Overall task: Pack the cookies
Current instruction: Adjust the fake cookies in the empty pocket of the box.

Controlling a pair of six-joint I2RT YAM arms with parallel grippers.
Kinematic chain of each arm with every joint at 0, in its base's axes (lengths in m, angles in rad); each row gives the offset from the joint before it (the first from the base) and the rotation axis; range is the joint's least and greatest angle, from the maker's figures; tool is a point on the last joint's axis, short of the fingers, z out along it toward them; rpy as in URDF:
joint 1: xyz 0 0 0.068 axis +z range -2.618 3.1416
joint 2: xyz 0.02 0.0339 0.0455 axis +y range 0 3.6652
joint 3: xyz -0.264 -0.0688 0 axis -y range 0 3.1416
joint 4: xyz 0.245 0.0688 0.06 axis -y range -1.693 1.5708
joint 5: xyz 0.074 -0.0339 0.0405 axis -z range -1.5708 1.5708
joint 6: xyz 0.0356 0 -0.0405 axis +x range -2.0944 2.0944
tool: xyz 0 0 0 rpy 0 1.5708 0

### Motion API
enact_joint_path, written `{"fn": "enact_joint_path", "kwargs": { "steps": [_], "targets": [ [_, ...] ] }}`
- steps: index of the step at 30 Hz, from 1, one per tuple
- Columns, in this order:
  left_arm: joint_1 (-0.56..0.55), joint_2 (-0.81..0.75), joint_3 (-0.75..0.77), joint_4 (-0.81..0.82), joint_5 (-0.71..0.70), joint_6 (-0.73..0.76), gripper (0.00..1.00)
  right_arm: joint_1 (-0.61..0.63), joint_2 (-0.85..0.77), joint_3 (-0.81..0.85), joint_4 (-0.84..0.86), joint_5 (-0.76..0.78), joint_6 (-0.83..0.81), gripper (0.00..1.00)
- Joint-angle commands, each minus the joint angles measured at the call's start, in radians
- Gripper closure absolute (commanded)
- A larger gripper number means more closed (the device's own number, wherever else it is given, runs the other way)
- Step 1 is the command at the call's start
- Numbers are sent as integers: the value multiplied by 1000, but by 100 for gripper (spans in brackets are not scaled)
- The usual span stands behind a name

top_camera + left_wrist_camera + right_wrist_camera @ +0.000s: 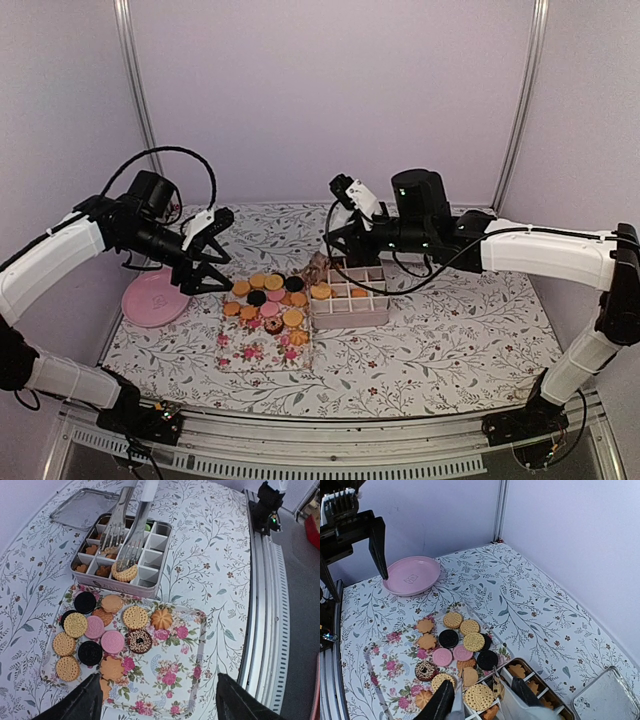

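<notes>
**A:** Which step is this?

**B:** A drop-off, I'd say. The right hand [125,560] holds its fork-like fingers apart above a tan cookie low in a compartment on the left side of the box [162,555].

**A:** And the other cookies [112,642]?

**B:** Most lie on the floral tray [190,680], just left of the box on the counter [210,555]. A few sit in compartments. The left hand [158,676] hovers over the tray, fingers wide, empty.

**A:** Next?

**B:** Probably lift clear. The left hand must then pick one cookie without nudging its touching neighbours.
</notes>
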Motion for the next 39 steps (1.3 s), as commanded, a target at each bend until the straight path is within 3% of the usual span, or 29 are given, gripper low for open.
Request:
{"fn": "enact_joint_path", "kwargs": {
  "steps": [1,9,20,39],
  "targets": [
    [13,-9,-13,-6,20,-15,22,-19,-25,-18,95,80,26,62],
    [16,-24,-40,22,2,-24,23,-40,35,-1,146,113,47,62],
    [17,-29,-53,32,-15,-26,24,-46,114,18,159,32,79,63],
    [19,-21,-54,43,-2,-33,26,-46,35,-60,116,-36,120,66]
  ]
}}
